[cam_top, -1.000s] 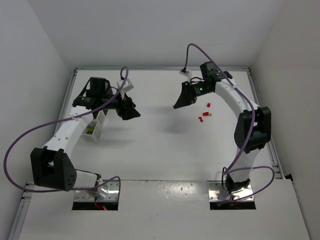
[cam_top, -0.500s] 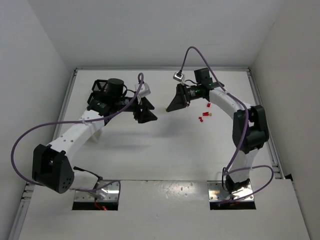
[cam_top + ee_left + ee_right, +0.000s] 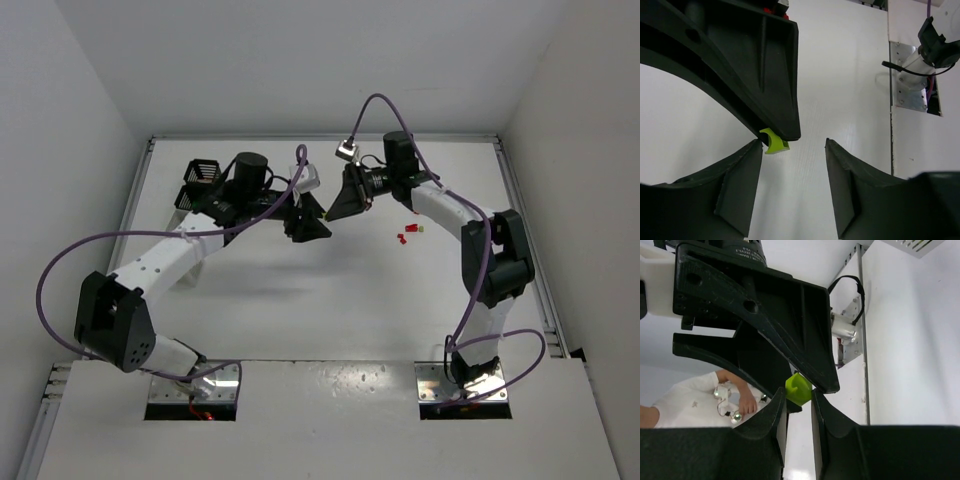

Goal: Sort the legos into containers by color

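Observation:
My right gripper (image 3: pixel 334 209) is shut on a small yellow-green lego (image 3: pixel 799 389), pinched between its fingertips above the middle of the table. My left gripper (image 3: pixel 311 226) is open and faces it tip to tip. In the left wrist view the lego (image 3: pixel 775 143) sits just by my left gripper's (image 3: pixel 793 145) left fingertip, between the jaws. A few loose red legos (image 3: pixel 405 238) and a pale yellow one (image 3: pixel 420 229) lie on the table to the right. Two black mesh containers (image 3: pixel 203 172) stand at the far left. The white ones are hidden by the left arm.
The right arm's metal base plate (image 3: pixel 907 75) sits at the near table edge, with the left arm's plate (image 3: pixel 193 385) beside it. White walls close the table on the left, back and right. Purple cables loop off both arms.
Both arms have swung toward the middle. The left gripper has moved right, away from the containers. The right gripper has moved left, away from the loose legos. The tips now meet.

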Controlling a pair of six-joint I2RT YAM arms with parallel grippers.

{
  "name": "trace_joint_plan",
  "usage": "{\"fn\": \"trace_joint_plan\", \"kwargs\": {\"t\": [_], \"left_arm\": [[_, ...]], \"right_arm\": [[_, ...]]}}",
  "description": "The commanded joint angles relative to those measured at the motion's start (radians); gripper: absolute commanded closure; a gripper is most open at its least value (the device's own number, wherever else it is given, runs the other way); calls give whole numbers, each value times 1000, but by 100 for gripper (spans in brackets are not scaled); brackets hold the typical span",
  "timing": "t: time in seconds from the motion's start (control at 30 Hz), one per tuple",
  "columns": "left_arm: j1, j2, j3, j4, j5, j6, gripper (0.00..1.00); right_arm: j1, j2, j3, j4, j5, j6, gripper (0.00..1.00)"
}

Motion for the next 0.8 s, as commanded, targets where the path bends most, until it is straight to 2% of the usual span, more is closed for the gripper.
{"fn": "trace_joint_plan", "kwargs": {"t": [0.0, 0.1, 0.13, 0.33, 0.5, 0.53, 0.6, 0.63, 0.73, 0.77], "left_arm": [[-12, -4, 47, 54, 22, 6, 42], [-12, -4, 57, 54, 11, 6, 56], [-12, -4, 57, 54, 2, 6, 63], [-3, 5, 68, 54, 1, -4, 75], [-3, -4, 68, 63, 1, -13, 91], [6, -4, 68, 63, 1, -23, 93], [17, -14, 68, 63, 1, -24, 97], [17, -27, 68, 53, 1, -33, 97], [60, -73, 42, -21, 1, -8, 100], [83, -94, 28, -65, 12, 15, 100]], "right_arm": [[21, -10, 1, 108, -122, 61, 100], [32, -1, 1, 139, -131, 84, 100], [32, -1, 1, 151, -131, 95, 100], [43, 8, -8, 228, -131, 152, 100], [52, 27, -31, 289, -141, 196, 100], [52, 27, -31, 298, -141, 208, 90], [38, 36, -42, 299, -129, 208, 79], [29, 36, -54, 299, -113, 208, 69], [-12, 36, -91, 329, -72, 208, 56], [-26, 36, -103, 319, -53, 208, 56]]}}
